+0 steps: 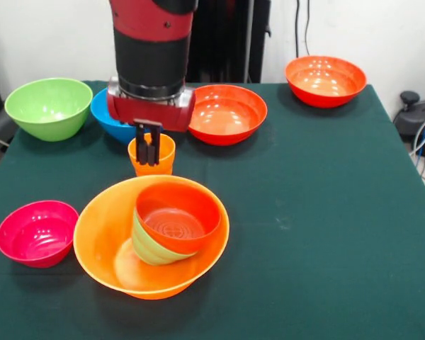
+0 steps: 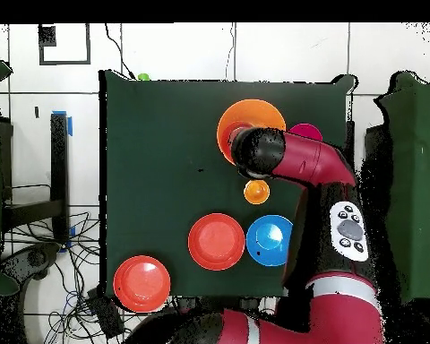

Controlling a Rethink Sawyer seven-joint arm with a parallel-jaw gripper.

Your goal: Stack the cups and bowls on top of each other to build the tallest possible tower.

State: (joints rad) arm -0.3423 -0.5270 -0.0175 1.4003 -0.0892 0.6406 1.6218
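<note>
We are seeing the tool above and in front of the orange cup at frame centre-left, fingers close together; they are not gripping it. The largest orange bowl is sitting just below on the tabletop, holding the small green bowl and small red-orange bowl.

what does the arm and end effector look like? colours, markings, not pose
Arm: glossy red shell, black cylindrical wrist band, and a grey oval panel with dark buttons. A red and silver collar sits above the end effector, which has two slim black fingers. No loose cables visible on it.
</note>
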